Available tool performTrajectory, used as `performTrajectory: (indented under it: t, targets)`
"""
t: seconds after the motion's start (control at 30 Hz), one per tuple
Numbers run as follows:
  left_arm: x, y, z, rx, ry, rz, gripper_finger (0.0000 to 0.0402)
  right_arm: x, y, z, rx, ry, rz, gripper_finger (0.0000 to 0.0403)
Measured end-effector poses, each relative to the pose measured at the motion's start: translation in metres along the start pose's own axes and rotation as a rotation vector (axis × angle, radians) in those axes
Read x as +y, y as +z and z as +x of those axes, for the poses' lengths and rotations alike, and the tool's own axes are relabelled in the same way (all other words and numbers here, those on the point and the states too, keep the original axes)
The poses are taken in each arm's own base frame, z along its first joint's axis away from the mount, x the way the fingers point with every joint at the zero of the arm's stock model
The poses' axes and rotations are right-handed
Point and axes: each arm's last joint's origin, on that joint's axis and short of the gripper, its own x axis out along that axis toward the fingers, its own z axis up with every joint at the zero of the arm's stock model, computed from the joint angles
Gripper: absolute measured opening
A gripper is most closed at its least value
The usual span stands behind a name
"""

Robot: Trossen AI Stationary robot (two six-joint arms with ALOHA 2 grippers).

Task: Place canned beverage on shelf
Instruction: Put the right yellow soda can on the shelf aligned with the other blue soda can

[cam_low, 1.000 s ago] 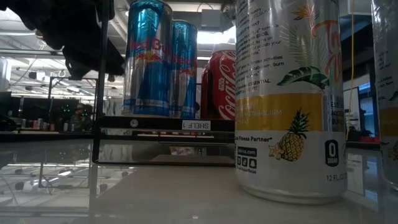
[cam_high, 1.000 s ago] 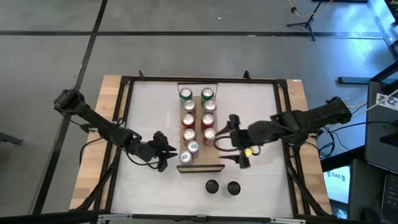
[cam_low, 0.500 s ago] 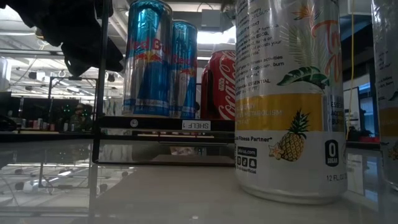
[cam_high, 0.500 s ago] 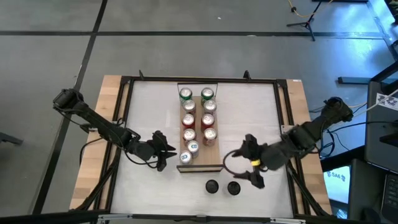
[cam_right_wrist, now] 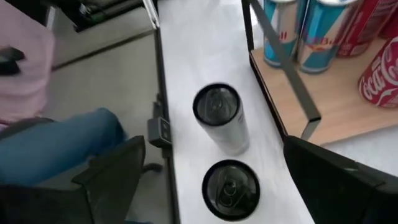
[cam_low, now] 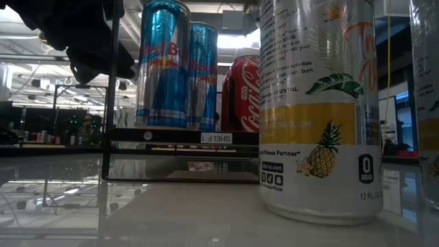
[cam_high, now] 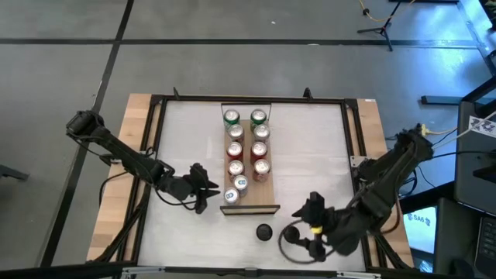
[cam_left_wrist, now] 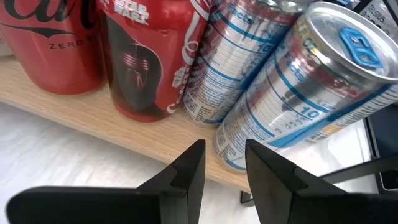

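The shelf is a light-wood plank in the middle of the table, with several cans standing upright on it in two rows. Two loose cans with dark tops stand on the white tabletop near its front edge: one and one. My right gripper is open wide, still above and short of the two loose cans and not touching them. My left gripper hangs beside the shelf's left side near its front end, its fingers a narrow gap apart and empty.
In the low view a tall pineapple-print can stands close in front, and blue cans stand on the shelf behind it. A black frame rims the tabletop. A person's legs and a chair show beyond the table's edge.
My right gripper has gone from beside the shelf's right side toward the table's near edge and now hovers above and short of the right one of the two loose cans. My left arm has kept still, and no can has moved.
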Motion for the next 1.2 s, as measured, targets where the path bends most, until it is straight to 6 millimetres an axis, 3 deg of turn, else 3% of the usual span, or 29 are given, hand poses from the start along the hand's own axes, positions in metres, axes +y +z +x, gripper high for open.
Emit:
performTrajectory:
  t: [0.3, 0.6, 1.2]
  targets:
    - [-0.004, -0.004, -0.003, 0.009, -0.021, 0.014, 0.0105, 0.014, -0.028, 0.039, 0.05, -0.1, -0.086, 0.0376]
    - [-0.006, -0.005, -0.004, 0.012, -0.027, 0.019, 0.0105, 0.018, -0.044, 0.063, 0.092, -0.149, -0.126, 0.0376]
    - [-0.006, -0.005, -0.004, 0.012, -0.027, 0.019, 0.0105, 0.013, -0.047, 0.068, 0.081, -0.227, -0.212, 0.0376]
